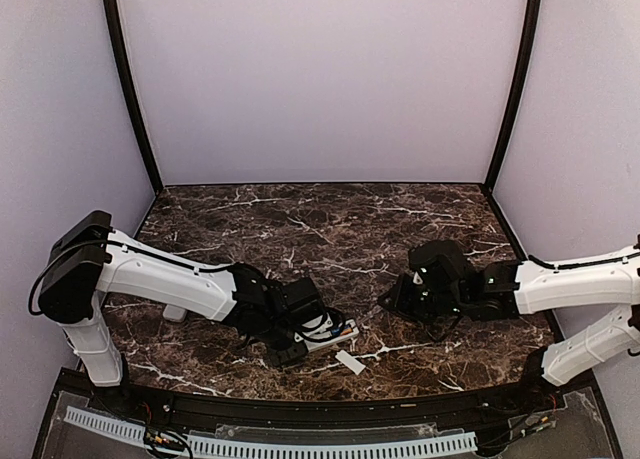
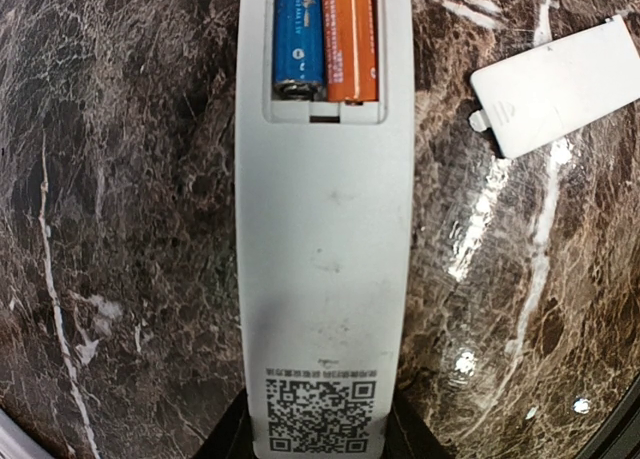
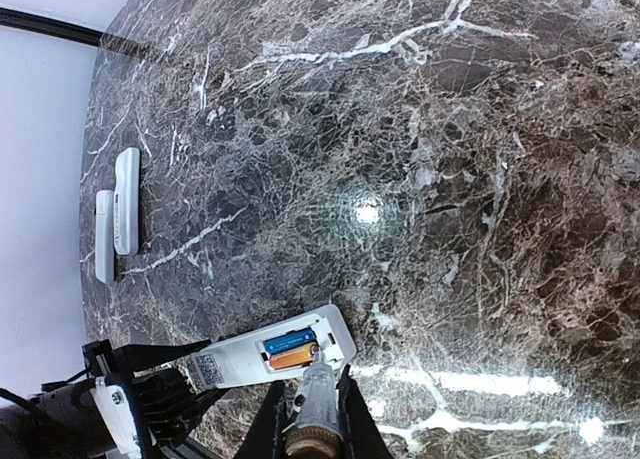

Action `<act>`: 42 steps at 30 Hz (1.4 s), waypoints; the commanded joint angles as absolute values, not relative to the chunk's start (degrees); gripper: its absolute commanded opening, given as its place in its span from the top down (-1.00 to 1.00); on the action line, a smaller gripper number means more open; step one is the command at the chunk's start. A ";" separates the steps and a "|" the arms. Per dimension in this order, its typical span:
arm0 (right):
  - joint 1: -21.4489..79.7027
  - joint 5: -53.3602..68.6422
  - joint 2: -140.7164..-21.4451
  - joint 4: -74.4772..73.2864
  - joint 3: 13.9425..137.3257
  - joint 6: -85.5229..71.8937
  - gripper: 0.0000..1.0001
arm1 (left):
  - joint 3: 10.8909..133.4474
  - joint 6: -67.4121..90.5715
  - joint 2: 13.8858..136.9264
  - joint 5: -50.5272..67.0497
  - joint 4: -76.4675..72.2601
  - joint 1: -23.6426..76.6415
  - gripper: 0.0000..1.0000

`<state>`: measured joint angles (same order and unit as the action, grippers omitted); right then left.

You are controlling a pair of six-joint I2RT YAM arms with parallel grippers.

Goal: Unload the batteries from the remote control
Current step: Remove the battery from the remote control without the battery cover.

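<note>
Batteries lie side by side in the open compartment of the remote. In the left wrist view we see a blue one on the left and an orange one on the right, both seated in the slot. The remote lies back up on the dark marble table, near its front edge and a little left of the middle, with a printed square code at the end nearest the left wrist camera. That end sits between the dark fingers of the left claw, which is clamped on the remote from both sides. The small white cover lies flat on the table just beside the remote, apart from it. From the right wrist view we see the right claw closed around a thin pointed tool. Its metal tip is aimed at the compartment, right by the end of the orange battery, and we cannot tell whether it touches. Well apart, near the wall at the table's left edge, two more long white remotes lie next to each other.
</note>
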<state>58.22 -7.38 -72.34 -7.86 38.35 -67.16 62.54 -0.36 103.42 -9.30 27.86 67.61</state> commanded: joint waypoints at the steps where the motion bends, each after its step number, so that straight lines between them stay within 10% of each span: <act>1: 61.39 -0.43 -71.71 -5.39 39.90 -70.21 1.00 | 62.46 -0.21 105.86 -11.56 29.00 67.06 0.63; 42: 64.24 -2.97 -65.50 -11.10 39.52 -72.64 1.00 | 62.98 -0.22 106.63 -12.76 29.79 67.06 0.63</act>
<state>63.55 -1.65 -66.13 -9.41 38.98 -72.75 63.57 -0.45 104.14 -10.70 28.80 67.61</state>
